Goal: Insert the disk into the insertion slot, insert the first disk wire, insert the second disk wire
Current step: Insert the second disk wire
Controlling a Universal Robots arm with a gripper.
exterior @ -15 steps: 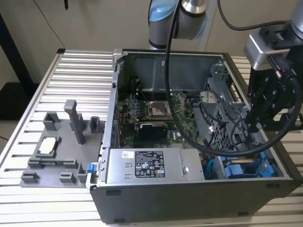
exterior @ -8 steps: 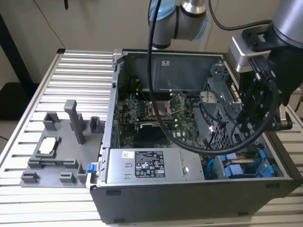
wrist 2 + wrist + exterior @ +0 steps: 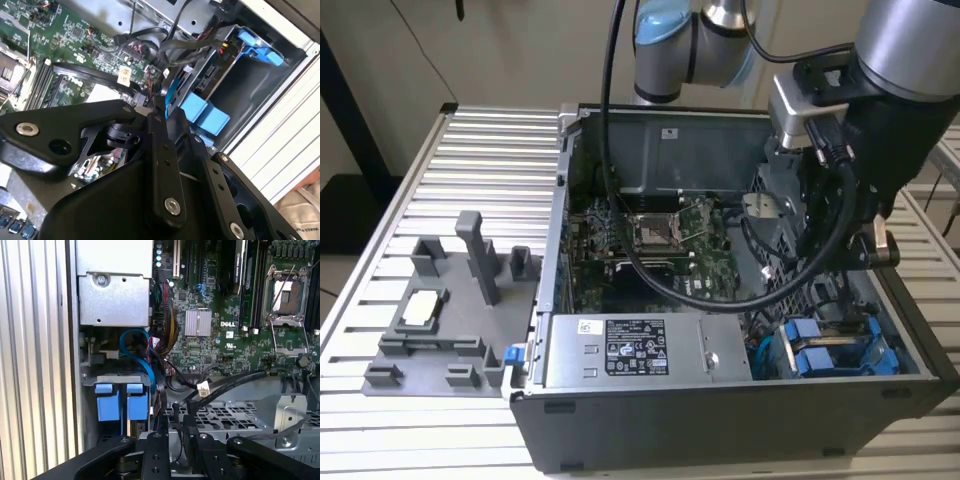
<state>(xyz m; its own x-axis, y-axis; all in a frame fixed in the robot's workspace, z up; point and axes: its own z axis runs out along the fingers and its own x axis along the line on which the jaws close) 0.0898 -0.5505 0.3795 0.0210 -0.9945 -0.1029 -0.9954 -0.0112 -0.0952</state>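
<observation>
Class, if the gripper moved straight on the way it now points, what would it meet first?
Probably the black cables just ahead of the gripper, lying beside the blue carriers; depth is unclear.

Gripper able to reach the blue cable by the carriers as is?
Probably yes: the gripper hangs over the open case, close to the blue cable, though black cables crowd beside it.
</observation>
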